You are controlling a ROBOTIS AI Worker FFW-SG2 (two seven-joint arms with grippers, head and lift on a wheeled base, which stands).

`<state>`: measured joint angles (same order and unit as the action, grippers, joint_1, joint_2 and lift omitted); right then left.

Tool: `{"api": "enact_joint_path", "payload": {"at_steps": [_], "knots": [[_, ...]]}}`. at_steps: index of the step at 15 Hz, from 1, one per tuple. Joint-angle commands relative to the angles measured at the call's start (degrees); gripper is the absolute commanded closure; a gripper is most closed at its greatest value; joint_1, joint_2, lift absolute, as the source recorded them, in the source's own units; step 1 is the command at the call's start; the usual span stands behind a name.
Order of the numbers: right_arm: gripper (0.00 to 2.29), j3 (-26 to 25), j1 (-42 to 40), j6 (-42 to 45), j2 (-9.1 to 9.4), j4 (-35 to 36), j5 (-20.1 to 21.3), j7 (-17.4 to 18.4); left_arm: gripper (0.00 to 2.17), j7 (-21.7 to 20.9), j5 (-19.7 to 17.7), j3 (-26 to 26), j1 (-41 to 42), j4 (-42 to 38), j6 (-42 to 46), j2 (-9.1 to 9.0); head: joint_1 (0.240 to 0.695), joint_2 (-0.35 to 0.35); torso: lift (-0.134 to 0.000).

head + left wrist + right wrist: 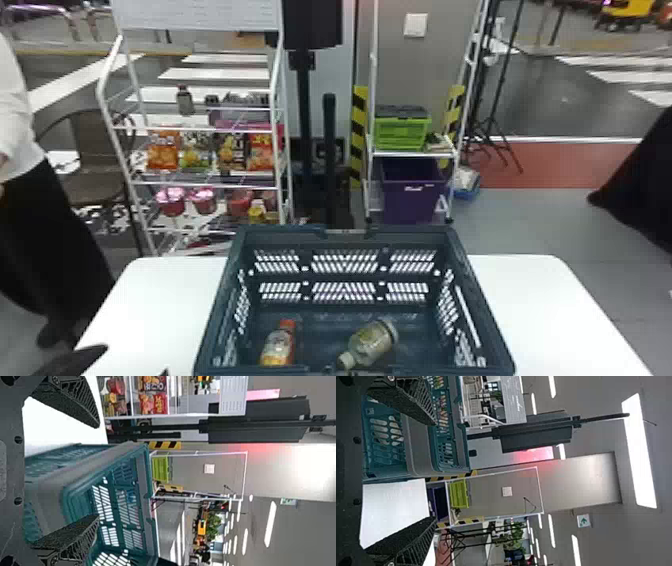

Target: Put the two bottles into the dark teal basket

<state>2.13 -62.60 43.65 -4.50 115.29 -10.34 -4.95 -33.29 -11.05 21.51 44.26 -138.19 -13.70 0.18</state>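
Both the orange-capped bottle (pixel 278 345) and the pale-capped bottle (pixel 371 344) lie inside the dark teal basket (pixel 285 232) on the table (pixel 540 300), so the placing looks complete with nothing left to move, and the left gripper (pixel 98 471) and right gripper (pixel 435 471) have their fingers apart, empty.

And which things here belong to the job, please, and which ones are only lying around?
For the job:
basket
orange-capped bottle, lying in it
pale-capped bottle, also lying in it
left hand, open
right hand, open

Only around:
snack bags
rack bottle
green crate
purple bin
chair
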Motion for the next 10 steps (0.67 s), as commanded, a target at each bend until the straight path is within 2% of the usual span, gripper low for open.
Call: {"api": "enact_joint_path", "payload": {"at_steps": [1,5,7,10], "knots": [[0.03,0.15,0.11,-2.13,-0.51,0.46,0.41,-0.06,0.09,2.00,-0.20,-1.65,4.34,7.85,16.55,-0.32,0.499,0.000,0.000],[0.03,0.15,0.19,-6.70,-0.60,1.69,1.20,-0.15,0.09,7.72,3.05,-7.71,7.59,18.57,35.18,-0.32,0.499,0.000,0.000],[0.03,0.15,1.07,-10.74,-0.86,1.60,1.29,-0.15,0.09,10.53,4.19,-10.26,8.03,21.65,38.70,-0.32,0.499,0.000,0.000],[0.03,0.42,1.34,-11.09,-1.13,1.51,2.78,-0.15,0.09,14.13,7.44,-12.46,8.47,22.88,39.58,-0.32,0.499,0.000,0.000]]}}
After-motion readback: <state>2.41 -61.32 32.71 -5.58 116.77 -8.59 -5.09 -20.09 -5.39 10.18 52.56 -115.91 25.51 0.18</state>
